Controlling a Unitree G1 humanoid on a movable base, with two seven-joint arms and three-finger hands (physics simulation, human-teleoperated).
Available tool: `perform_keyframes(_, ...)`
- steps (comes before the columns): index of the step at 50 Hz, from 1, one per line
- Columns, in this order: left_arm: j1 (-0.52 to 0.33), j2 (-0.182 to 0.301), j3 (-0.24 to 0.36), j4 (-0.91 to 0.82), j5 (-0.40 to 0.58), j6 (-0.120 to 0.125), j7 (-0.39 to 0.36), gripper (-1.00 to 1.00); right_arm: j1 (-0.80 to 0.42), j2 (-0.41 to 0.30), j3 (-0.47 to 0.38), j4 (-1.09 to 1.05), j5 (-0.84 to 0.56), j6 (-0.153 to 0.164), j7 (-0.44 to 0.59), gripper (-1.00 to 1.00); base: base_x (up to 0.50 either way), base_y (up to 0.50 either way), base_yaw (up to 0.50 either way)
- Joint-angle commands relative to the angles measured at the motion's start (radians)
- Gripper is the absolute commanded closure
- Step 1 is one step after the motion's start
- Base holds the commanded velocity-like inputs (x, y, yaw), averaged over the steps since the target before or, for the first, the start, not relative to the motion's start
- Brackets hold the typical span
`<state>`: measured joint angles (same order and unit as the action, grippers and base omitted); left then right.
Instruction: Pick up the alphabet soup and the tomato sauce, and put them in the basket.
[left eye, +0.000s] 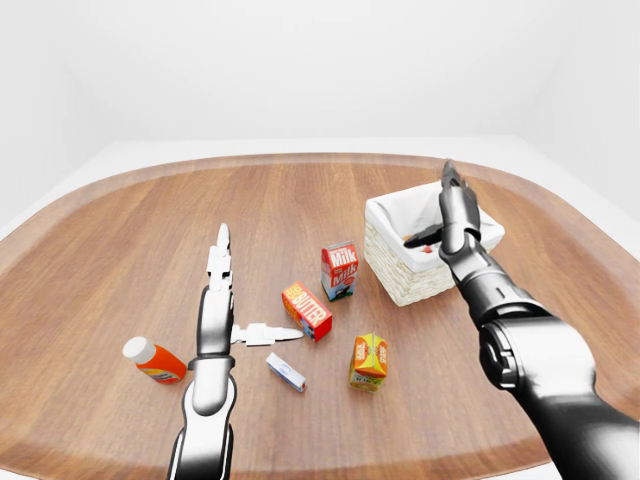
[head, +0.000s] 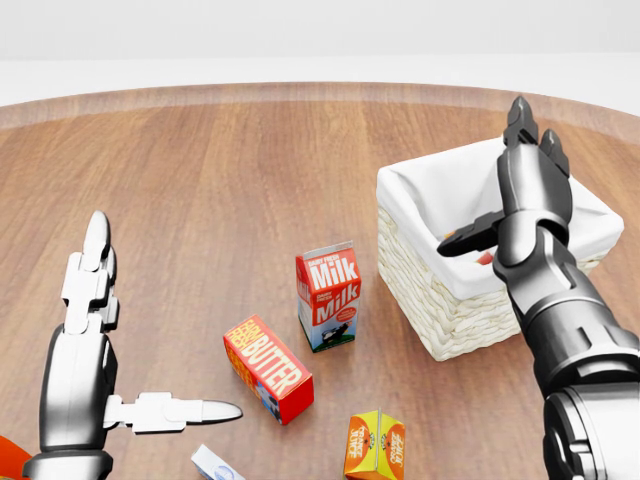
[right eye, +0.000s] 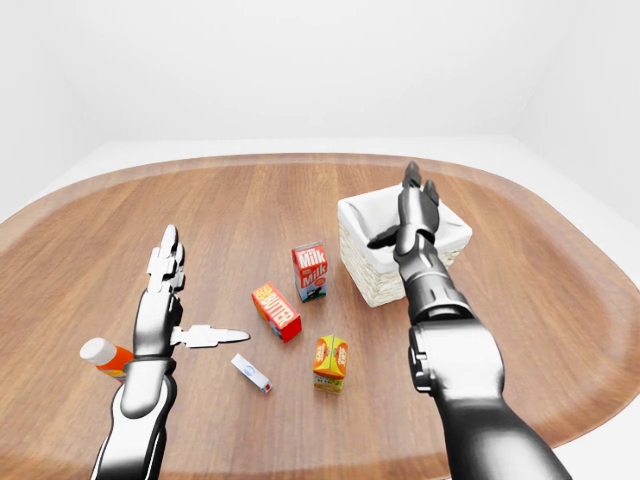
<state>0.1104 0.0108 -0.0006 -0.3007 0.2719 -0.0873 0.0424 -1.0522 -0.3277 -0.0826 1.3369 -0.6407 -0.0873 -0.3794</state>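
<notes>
The white-lined wicker basket (head: 440, 310) stands at the right of the wooden table. My right hand (head: 490, 185) is open above the basket, fingers pointing to the top of the view and thumb reaching left over the lining. A small red-orange patch (head: 484, 258) shows inside the basket beside the thumb; I cannot tell what it is. No soup can or tomato sauce can shows anywhere on the table. My left hand (head: 160, 320) is open and empty above the table at the left, thumb pointing right.
A milk carton (head: 328, 297) stands left of the basket. A red butter box (head: 268, 368) and an orange juice carton (head: 373, 445) lie below it. An orange bottle with a white cap (left eye: 155, 360) and a small white-blue box (left eye: 285, 371) lie near my left arm.
</notes>
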Motion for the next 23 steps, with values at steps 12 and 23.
perform_keyframes(12,-0.003,0.002,0.002,-0.011,0.005,0.000,-0.003,-1.00,-0.077,-0.034,0.004,-0.012,-0.006,0.000,0.030,-1.00,0.00,0.00,0.00)
perform_keyframes(23,-0.004,0.004,0.004,-0.002,0.003,0.000,-0.002,-1.00,-0.125,-0.056,0.005,-0.024,-0.004,0.000,0.054,-1.00,0.00,0.00,0.00)
